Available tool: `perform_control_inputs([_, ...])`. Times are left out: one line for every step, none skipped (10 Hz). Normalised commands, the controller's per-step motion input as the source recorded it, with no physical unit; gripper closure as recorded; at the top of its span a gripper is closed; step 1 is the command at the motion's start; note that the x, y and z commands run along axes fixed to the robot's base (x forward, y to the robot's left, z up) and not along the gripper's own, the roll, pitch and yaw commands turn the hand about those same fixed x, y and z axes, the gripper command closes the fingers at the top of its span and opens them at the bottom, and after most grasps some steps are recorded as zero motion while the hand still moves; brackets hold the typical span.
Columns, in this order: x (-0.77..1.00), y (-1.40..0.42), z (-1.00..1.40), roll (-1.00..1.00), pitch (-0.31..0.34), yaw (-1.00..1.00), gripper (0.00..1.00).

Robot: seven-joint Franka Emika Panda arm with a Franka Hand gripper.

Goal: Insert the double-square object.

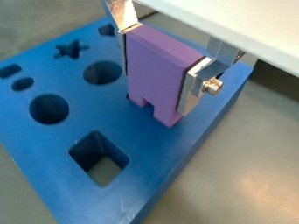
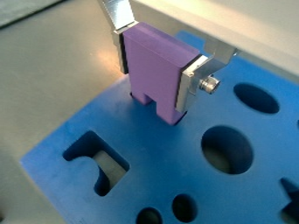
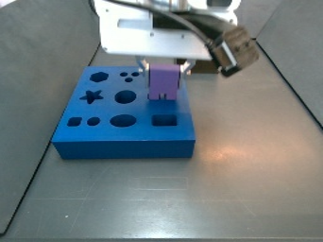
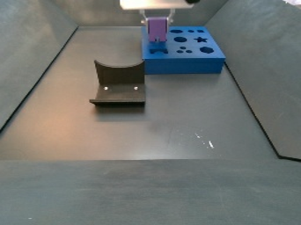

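Note:
My gripper [image 1: 160, 59] is shut on the double-square object [image 1: 156, 74], a tall matte purple peg held upright between the silver fingers [image 1: 197, 84]. The peg's notched lower end meets the top of the blue board [image 1: 163, 171] near one edge. How far it sits in a hole I cannot tell. The peg [image 2: 156, 70] and board [image 2: 138, 144] also show in both wrist views. In a side view the peg [image 3: 163, 82] stands on the board [image 3: 127, 140] under the gripper [image 3: 164, 66]. It also shows in both side views [image 4: 156, 29].
The board has several shaped holes, among them a square [image 1: 100, 159], a circle [image 1: 49, 108] and a star [image 1: 70, 50]. A dark olive-brown block with a curved notch [image 4: 118, 84] stands on the floor away from the board [image 4: 188, 54]. Grey walls enclose the floor.

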Motion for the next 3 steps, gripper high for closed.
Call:
perform_control_inputs([-0.07,0.06,-0.39,-0.16,-0.160,-0.27,1.00])
perform_control_inputs([0.00,0.04,-0.14,-0.12,-0.117,-0.01,1.00])
perform_control_inputs([0.00,0.00,0.00,0.00,0.000,0.00,1.00])
